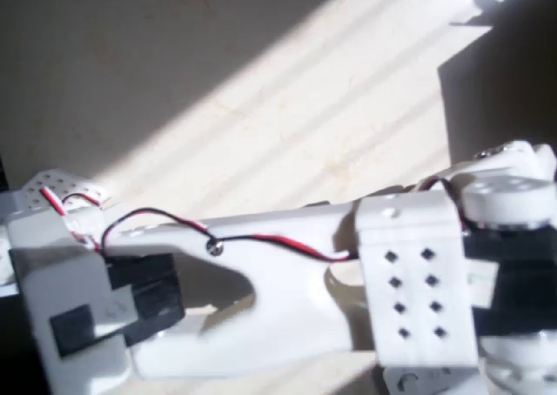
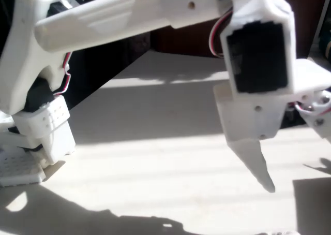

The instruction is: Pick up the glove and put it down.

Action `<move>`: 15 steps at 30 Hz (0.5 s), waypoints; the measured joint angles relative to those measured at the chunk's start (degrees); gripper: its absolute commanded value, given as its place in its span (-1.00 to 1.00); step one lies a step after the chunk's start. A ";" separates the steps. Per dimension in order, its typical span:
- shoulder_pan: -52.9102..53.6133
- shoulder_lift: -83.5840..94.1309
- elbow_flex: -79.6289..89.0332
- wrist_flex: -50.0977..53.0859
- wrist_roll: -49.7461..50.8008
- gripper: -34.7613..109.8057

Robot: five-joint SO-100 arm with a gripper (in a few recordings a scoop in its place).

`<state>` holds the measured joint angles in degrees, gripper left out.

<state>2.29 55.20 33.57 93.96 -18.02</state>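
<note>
The glove is out of view in both views. My white arm (image 1: 261, 247) stretches across the overhead view from the base at the left to the wrist block (image 1: 416, 277) at the right. In the fixed view my gripper (image 2: 296, 156) hangs above the table at the right. One pointed finger (image 2: 253, 155) aims down, its tip clear of the surface. The other finger (image 2: 320, 118) is swung out toward the right edge. The gripper is open and nothing sits between the fingers.
The beige tabletop (image 1: 287, 117) is striped with sunlight and shadow. The arm's base (image 2: 31, 142) stands at the left of the fixed view. A dark area (image 1: 500, 82) lies at the overhead view's upper right, and dark surroundings lie behind the table's far edge (image 2: 155, 54).
</note>
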 measured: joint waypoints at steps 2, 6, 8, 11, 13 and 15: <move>-2.02 0.00 0.00 -0.26 2.02 -0.08; -4.57 -2.55 -0.09 -2.90 4.75 -0.08; -5.10 -4.92 -0.09 -4.66 5.10 -0.08; -5.36 -8.70 -0.09 -7.56 5.10 -0.08; -5.36 -10.99 -0.09 -9.32 5.27 -0.08; -5.36 -13.27 -0.09 -10.63 5.27 -0.08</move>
<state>-3.08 41.92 33.49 83.32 -12.74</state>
